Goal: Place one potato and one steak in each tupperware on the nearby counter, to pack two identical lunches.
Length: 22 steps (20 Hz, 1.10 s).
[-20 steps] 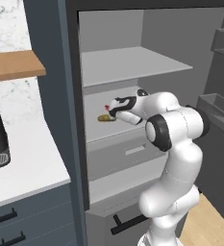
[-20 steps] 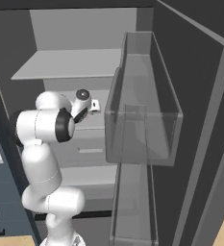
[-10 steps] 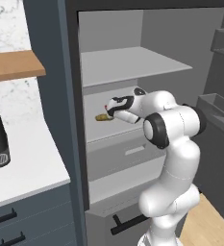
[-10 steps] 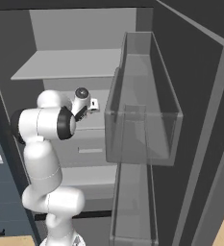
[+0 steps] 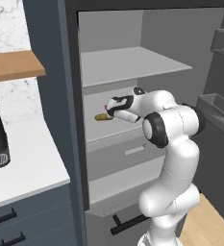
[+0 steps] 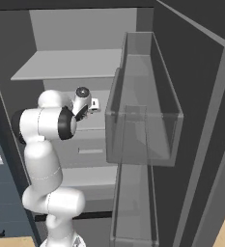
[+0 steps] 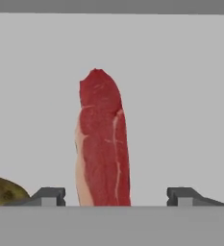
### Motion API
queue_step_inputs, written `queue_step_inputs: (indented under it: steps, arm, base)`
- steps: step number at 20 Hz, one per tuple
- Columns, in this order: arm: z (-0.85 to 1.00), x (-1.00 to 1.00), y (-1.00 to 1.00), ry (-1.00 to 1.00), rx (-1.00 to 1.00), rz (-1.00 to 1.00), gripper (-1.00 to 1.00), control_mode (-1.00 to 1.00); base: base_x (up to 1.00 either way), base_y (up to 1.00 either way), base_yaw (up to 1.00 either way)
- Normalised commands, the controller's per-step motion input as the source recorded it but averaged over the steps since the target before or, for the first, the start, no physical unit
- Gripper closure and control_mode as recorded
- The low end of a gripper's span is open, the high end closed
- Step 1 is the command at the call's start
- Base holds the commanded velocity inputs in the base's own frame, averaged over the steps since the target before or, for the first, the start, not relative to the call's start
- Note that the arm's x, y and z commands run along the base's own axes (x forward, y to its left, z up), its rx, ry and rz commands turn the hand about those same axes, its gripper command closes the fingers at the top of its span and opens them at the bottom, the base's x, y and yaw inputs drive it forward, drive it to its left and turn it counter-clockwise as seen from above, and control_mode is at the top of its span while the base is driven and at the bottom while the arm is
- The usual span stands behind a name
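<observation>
The arm (image 5: 173,158) is glossy white, built of fat rounded segments with dark grey to black rings at the joints. Its hand (image 5: 111,109) is white with black patches, and the 2 small fingertips (image 7: 48,196) are dark grey and blocky.

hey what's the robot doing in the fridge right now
The arm is reaching onto a middle fridge shelf, and its gripper is open with a steak lying between the fingertips, not yet gripped. A potato sits just beside it on the same shelf. The fridge door stands open.
</observation>
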Motion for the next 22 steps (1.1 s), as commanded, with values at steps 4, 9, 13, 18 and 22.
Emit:
queue_step_inputs:
  steps: [4, 9, 13, 18, 22]
  arm:
    - [-0.08, -0.02, 0.07, 0.02, 0.0, 0.0, 1.0, -1.0]
    - [0.0, -0.1, 0.0, 0.03, 0.0, 0.0, 1.0, -1.0]
    - [0.0, -0.15, 0.0, 0.06, 0.0, 0.0, 1.0, -1.0]
    - [0.07, -0.66, 0.0, 0.0, 0.0, -0.01, 1.0, -1.0]
    - [0.42, -1.0, -0.03, -0.12, 0.0, 0.0, 1.0, -1.0]
  base:
    - [0.0, 0.0, 0.0]
    - [0.0, 0.0, 0.0]
    - [0.0, 0.0, 0.0]
    - [0.0, 0.0, 0.0]
    - [0.0, 0.0, 0.0]
